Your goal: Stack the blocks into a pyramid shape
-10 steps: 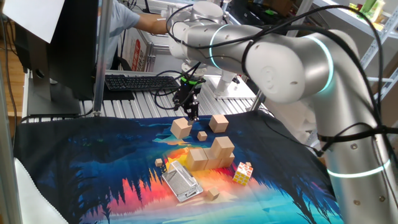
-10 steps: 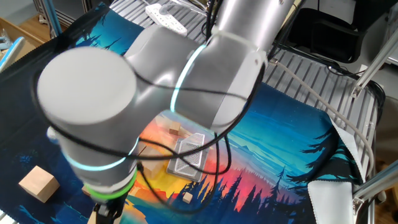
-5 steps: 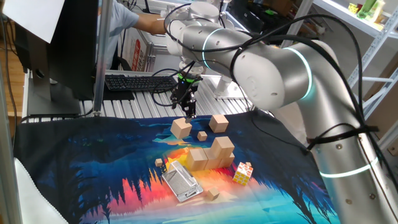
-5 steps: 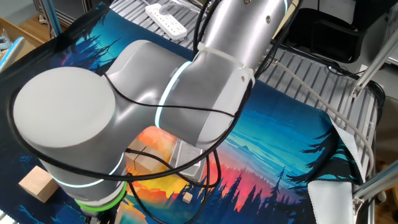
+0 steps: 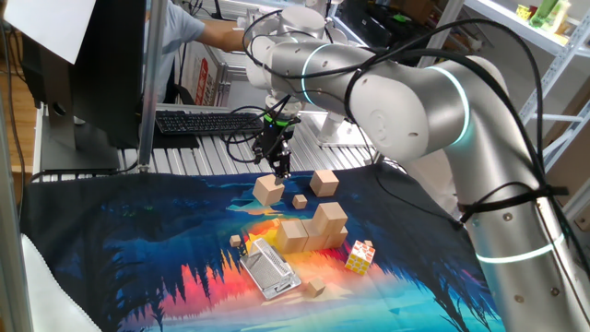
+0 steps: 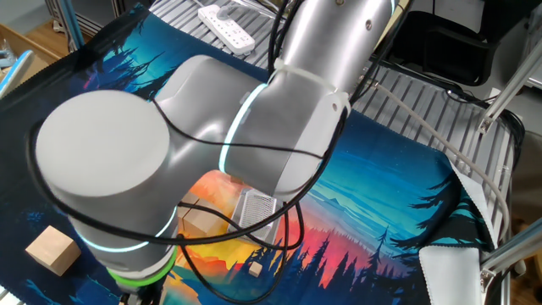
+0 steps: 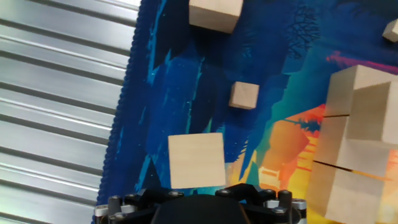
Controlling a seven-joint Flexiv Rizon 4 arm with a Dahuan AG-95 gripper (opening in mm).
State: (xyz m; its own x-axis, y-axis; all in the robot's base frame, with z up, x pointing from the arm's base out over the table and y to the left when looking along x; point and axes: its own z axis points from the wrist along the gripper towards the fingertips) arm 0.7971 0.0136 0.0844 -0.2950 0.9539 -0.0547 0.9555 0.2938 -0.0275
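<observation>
Directly beneath the hand, near the far edge of the printed mat, lies a loose block (image 5: 268, 190), a plain tan wooden cube resting flat and apart from its neighbours. In the hand view this block (image 7: 196, 160) sits just ahead of the gripper housing, roughly centred on it, with its faces close to square with the picture edges. Being a cube, it has no long axis to favour; judged from these views, the coming move turns only on keeping the fingers straddling two opposite faces.

The gripper (image 5: 279, 167) points straight down, just above and slightly behind the block in the fixed view. The fingers can be made out in the fixed view; they stand at their widest and hold nothing.

A second loose block (image 5: 324, 183) lies further along the same edge, well apart. Between them sits a much smaller cube (image 5: 300, 200), not part of the task. Nearer the mat's centre, a started stack (image 5: 313, 230) of blocks stands with one cube raised on the others. Beside it rest a multicoloured puzzle cube (image 5: 359, 257) and a metal grater-like object (image 5: 270, 269).

The other fixed view is largely blocked by the arm (image 6: 212, 161).
</observation>
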